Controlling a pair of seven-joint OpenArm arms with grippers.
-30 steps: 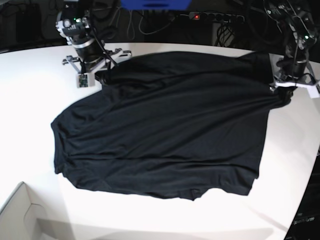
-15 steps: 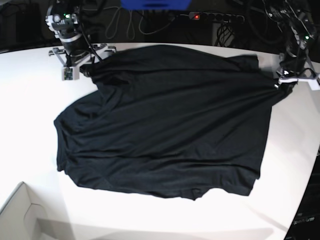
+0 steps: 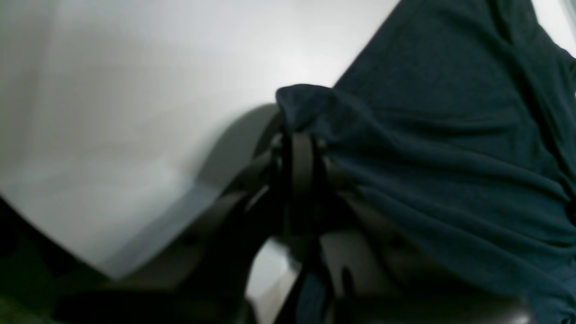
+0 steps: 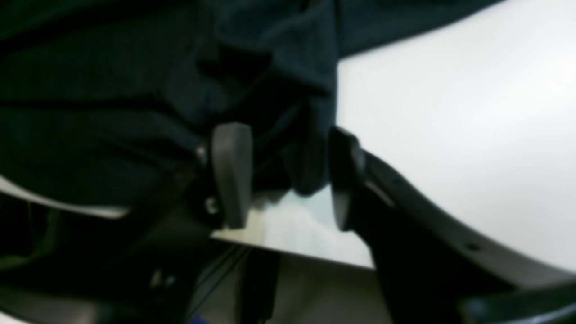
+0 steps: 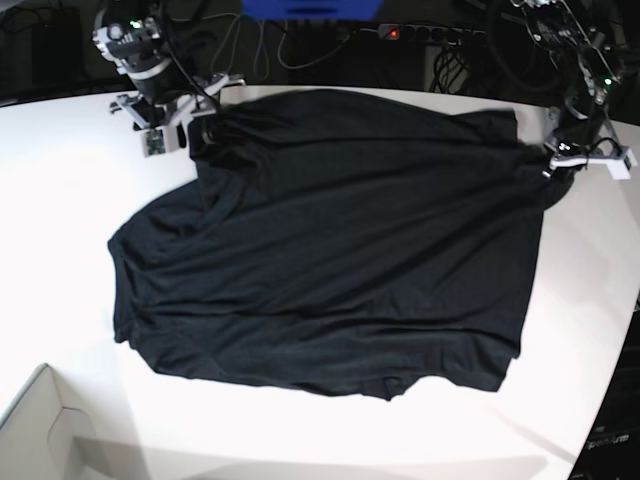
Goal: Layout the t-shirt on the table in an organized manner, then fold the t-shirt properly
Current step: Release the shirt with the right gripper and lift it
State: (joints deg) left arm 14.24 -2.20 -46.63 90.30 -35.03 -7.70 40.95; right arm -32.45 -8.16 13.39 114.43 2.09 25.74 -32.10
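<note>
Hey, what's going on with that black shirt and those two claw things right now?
Left end effector shut on t-shirt corner. Right end effector open, cloth between its fingers. Shirt spread on table, wrinkled. Nothing in the way.

A black t-shirt (image 5: 330, 240) lies spread and wrinkled across the white bench (image 5: 60, 180). The right pincer (image 5: 192, 128) sits at its far corner, the left pincer (image 5: 556, 160) at the opposite far corner. A pale box corner (image 5: 40, 420) shows nearby.

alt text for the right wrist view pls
The right gripper stands open, its two dark fingers on either side of a hanging fold of the black t-shirt, above the white table. The picture is blurred.
</note>
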